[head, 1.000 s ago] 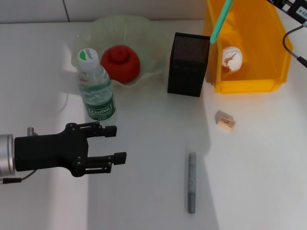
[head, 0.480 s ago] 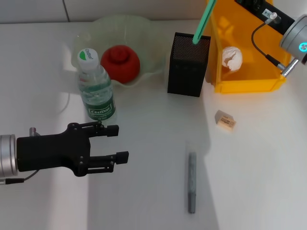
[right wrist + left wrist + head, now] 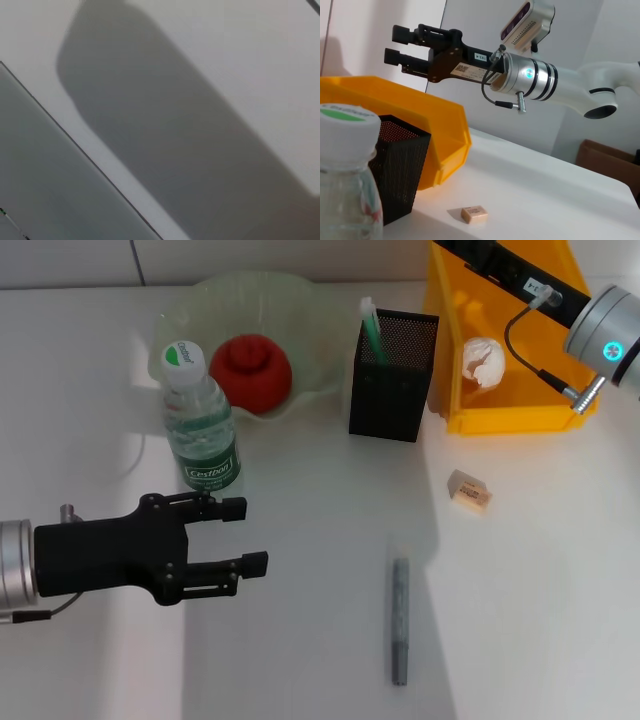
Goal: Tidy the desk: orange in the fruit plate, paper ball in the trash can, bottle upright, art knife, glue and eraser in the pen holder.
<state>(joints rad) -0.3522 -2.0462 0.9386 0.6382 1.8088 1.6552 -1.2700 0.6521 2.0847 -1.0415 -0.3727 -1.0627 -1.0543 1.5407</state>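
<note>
The green stick-shaped tool (image 3: 371, 327) stands in the black mesh pen holder (image 3: 392, 380). My right gripper (image 3: 399, 45) is open and empty, high above the pen holder and the yellow bin (image 3: 520, 415); its arm (image 3: 605, 340) crosses the top right of the head view. The paper ball (image 3: 483, 360) lies in the bin. The bottle (image 3: 200, 425) stands upright. A red fruit (image 3: 251, 371) sits in the pale green plate (image 3: 300, 300). The eraser (image 3: 469, 490) and a grey pen-shaped item (image 3: 400, 620) lie on the desk. My left gripper (image 3: 252, 534) is open, in front of the bottle.
The white desk stretches to the right of the eraser and in front of the grey item. In the left wrist view the bottle (image 3: 345, 175), the pen holder (image 3: 400, 165), the bin (image 3: 395, 110) and the eraser (image 3: 472, 214) show. The right wrist view shows only a blank surface.
The green tool went down from the right gripper into the pen holder and was let go. The right arm has come into the top right of the head view. The left arm barely moved.
</note>
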